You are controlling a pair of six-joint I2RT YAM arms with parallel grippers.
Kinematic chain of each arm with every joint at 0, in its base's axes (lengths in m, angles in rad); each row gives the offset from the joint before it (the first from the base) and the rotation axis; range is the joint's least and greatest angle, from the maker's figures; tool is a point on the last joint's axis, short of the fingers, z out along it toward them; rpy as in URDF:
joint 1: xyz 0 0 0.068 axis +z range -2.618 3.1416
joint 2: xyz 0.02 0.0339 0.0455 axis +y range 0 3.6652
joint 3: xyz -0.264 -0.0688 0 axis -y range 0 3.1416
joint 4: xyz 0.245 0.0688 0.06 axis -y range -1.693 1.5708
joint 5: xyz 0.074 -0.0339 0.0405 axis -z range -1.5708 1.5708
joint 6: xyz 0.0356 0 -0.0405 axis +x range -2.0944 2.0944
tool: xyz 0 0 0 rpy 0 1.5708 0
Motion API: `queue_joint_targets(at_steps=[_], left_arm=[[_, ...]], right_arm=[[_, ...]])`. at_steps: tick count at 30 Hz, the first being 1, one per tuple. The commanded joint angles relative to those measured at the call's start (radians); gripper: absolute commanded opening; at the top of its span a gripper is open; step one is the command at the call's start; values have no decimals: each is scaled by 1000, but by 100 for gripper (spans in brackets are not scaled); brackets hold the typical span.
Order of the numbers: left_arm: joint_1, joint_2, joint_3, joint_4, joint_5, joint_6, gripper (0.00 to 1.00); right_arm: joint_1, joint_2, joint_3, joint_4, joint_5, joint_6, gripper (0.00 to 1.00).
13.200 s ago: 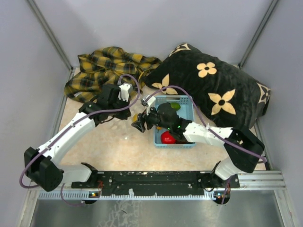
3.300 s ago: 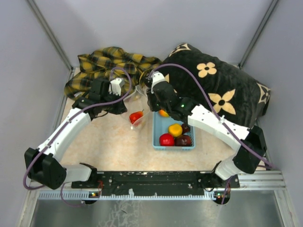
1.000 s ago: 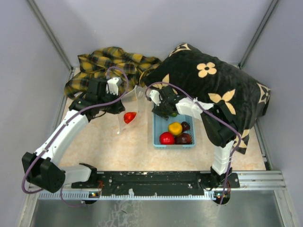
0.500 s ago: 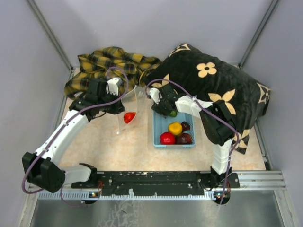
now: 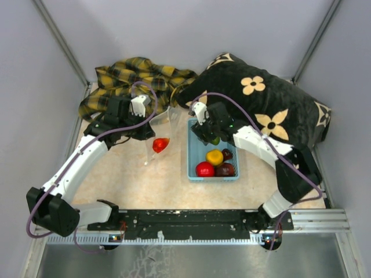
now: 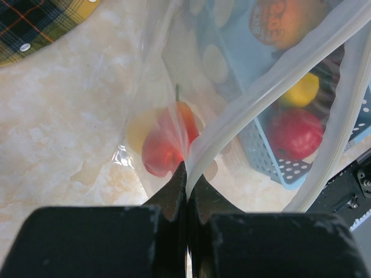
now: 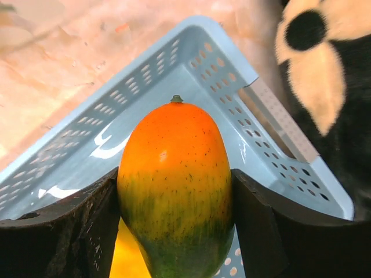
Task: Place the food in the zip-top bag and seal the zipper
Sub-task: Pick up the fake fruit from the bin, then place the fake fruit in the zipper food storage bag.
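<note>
Right now my left gripper has its jaws pressed together on the mouth edge of the zip-top bag, where the whitish zipper runs down into my fingertips. The bag hangs open below, with one red fruit inside. My right gripper clamps the green-to-orange fruit from both sides, over the far end of the light-blue basket. A second red fruit, a yellow fruit and a maroon fruit lie in the basket's near half.
</note>
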Motion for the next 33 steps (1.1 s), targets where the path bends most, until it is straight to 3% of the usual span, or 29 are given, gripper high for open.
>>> queue_joint_targets(at_steps=[1,7,16,22,28,33], left_arm=[[6,-14,-9,33,48,-2,0],[6,-14,-9,32,42,0,0],[6,-7,-14,33,61,0,0],[6,-12,-15,33,58,-3,0],[7,-11,-16,34,73,-4,0],[6,-11,-17,37,80,-4,0]], right_arm=[[-5,-146,-41,92,-19,81,41],[21,-325,-117,216,-47,177,40],[179,-486,-185,481,24,220,40],[232,-493,-228,700,-114,214,39],[292,-410,-192,805,-271,111,40],[303,-354,-245,1066,-455,61,40]])
